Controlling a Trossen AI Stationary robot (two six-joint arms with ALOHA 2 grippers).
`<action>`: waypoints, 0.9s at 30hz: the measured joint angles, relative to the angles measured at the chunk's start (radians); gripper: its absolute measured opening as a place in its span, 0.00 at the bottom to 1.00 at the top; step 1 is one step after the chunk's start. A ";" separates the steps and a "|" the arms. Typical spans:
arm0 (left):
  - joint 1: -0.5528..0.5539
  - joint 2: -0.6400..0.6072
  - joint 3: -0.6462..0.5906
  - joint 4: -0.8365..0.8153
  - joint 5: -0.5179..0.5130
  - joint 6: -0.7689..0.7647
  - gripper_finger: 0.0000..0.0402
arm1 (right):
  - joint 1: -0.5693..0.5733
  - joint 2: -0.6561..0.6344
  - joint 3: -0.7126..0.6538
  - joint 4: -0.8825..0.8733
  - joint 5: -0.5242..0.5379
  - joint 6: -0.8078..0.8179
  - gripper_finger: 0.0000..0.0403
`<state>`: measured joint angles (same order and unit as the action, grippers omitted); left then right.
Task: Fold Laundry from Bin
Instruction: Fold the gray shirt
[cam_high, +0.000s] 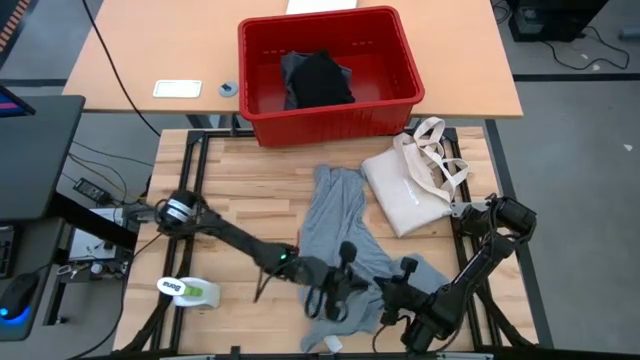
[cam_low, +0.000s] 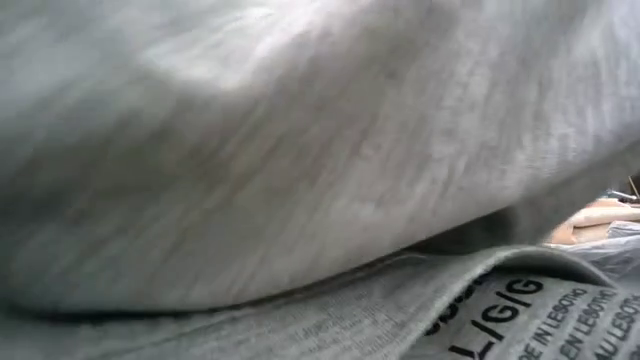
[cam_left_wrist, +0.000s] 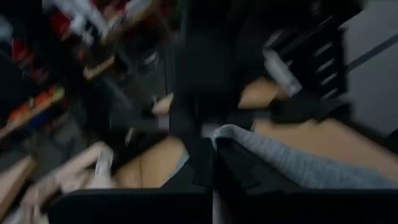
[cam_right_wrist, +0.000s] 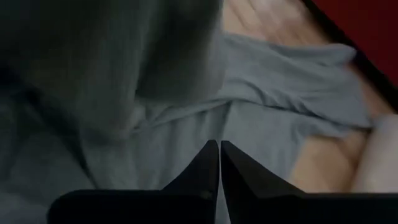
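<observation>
Both my claws, left (cam_high: 335, 290) and right (cam_high: 392, 292), clamp the grey T-shirt (cam_high: 345, 225) below the red bin (cam_high: 330, 110); uneven pulling could bunch it.

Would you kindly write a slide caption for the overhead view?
Both shut grippers, left and right, meet on the grey T-shirt by the tote bag; a black garment stays in the red bin.

Light wooden slatted bench (cam_high: 240, 195), light grey T-shirt (cam_high: 340, 225) spread crumpled at its middle, cream tote bag (cam_high: 410, 185) just right of the shirt, green-and-white object (cam_high: 190, 290) well left of the shirt, near the bench's front-left corner
</observation>
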<state>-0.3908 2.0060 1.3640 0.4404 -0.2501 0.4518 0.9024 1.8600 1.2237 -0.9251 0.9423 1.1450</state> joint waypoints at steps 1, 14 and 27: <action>0.017 0.014 0.000 0.006 -0.001 -0.019 0.03 | -0.008 -0.002 0.020 -0.043 0.005 0.021 0.07; 0.112 0.066 -0.001 -0.053 -0.002 -0.171 0.03 | -0.132 0.004 0.076 -0.188 -0.059 0.411 0.05; 0.137 0.066 -0.001 -0.062 0.001 -0.089 0.07 | -0.028 0.004 0.034 -0.104 -0.144 0.427 0.05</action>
<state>-0.2539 2.0722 1.3632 0.3782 -0.2492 0.3624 0.8749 1.8637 1.2579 -1.0290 0.7982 1.5715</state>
